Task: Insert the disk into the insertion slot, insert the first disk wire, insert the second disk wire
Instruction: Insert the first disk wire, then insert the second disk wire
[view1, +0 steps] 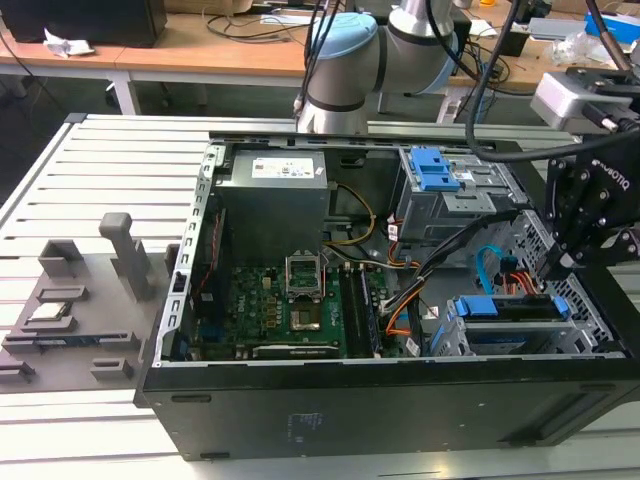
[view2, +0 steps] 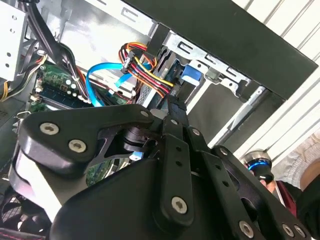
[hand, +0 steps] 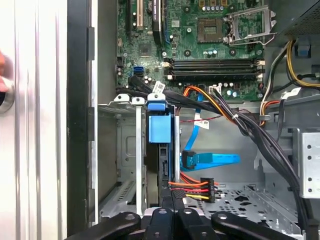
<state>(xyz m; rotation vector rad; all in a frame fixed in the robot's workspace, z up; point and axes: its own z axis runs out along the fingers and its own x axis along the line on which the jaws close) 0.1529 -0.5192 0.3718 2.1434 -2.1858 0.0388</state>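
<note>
- The disk stands on edge inside the insertion slot, in the corner of the computer case toward the exterior view's right. Its long axis runs from the motherboard side to the claw side, with the blue tab end pointing at the motherboard
- The claw hangs over the disk's other end with its fingers drawn together; they may be pinching a wire, but neither wrist view makes that clear
- Just beside the fingertips lie the power wires, red, yellow and orange, ending in a black plug; the blue data cable lies beside the disk
- The case lies open on the slatted desk and also holds the power supply and a taller cage with a blue latch
- A grey parts tray rests on the desk at the exterior view's left
</note>
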